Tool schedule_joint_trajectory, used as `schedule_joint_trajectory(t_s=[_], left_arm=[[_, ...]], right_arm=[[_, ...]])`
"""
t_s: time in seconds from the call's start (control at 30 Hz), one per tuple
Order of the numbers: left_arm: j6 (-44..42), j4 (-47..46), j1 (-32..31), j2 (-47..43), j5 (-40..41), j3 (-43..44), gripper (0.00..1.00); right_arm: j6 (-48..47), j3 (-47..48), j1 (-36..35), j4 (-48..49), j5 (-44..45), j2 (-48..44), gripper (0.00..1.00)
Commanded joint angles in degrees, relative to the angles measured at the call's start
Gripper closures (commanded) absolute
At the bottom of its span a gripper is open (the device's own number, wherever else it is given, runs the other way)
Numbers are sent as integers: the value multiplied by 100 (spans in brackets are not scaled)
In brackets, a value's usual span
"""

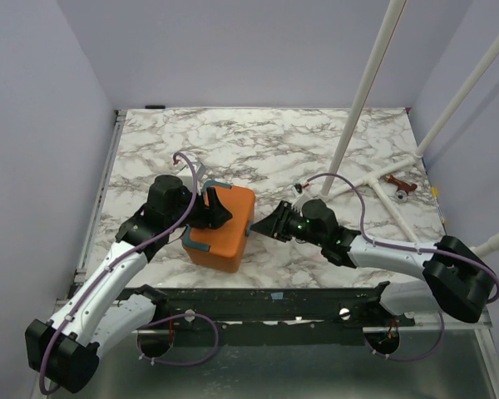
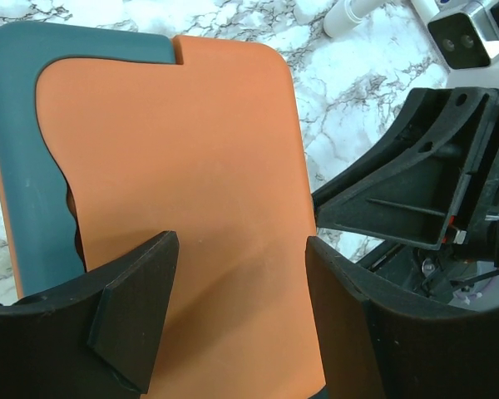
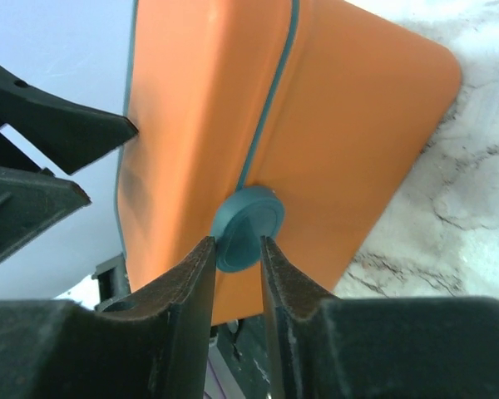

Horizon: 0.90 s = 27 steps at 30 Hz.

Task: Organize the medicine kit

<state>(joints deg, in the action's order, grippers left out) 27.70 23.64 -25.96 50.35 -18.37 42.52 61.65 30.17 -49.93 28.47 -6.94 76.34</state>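
Partly open, the left gripper (image 2: 241, 246) hangs over the medicine kit (image 1: 223, 234). The right gripper (image 3: 234, 248) has narrow jaws flanking the right-side latch (image 3: 251, 218) (pinching or not, I cannot tell). Centre them, then pull squarely.

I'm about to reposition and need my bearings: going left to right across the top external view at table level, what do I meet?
Left arm's wrist → medicine kit → right arm's jaws → foot of the tall white pipe → small reddish object near the right edge.
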Motion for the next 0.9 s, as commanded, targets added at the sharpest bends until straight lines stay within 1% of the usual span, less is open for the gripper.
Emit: schedule_joint_trajectory(t_s=[0.0,0.1,0.2,0.33,0.47,0.53,0.57,0.6,0.67,0.7,0.8,0.87], left_arm=[[51,1030,-41,-57,228,17,35],[42,1115,-41,-216,414,186,33],[29,1172,-40,-428,574,318,29],[24,1303,-33,-771,758,470,22],[14,1341,-39,-1176,807,531,16],[15,1368,-39,-1380,838,530,12],[16,1387,-36,-1484,850,534,2],[16,1414,-39,-1588,844,524,2],[20,1432,-36,-1797,794,482,2],[24,1448,-37,-1898,799,447,2],[25,1506,-39,-2243,919,327,2],[16,1562,-36,-2489,1012,233,2]], right_arm=[[-473,198,-52,-1048,515,-488,67],[-868,372,-44,-1576,933,-816,62],[-1290,554,-41,-2142,1253,-1100,59],[-1984,750,-44,-2679,1414,-1351,54],[-2539,759,-43,-3093,1383,-1675,47],[-2643,673,-43,-3189,1414,-1913,40],[-2665,626,-45,-3251,1421,-2011,37],[-2677,596,-43,-3336,1407,-2124,36],[-2668,556,-46,-3590,1393,-2291,29],[-2654,544,-43,-3738,1390,-2397,23],[-2604,386,-47,-4081,1350,-2790,0],[-2350,345,-48,-4426,1463,-3045,0]])
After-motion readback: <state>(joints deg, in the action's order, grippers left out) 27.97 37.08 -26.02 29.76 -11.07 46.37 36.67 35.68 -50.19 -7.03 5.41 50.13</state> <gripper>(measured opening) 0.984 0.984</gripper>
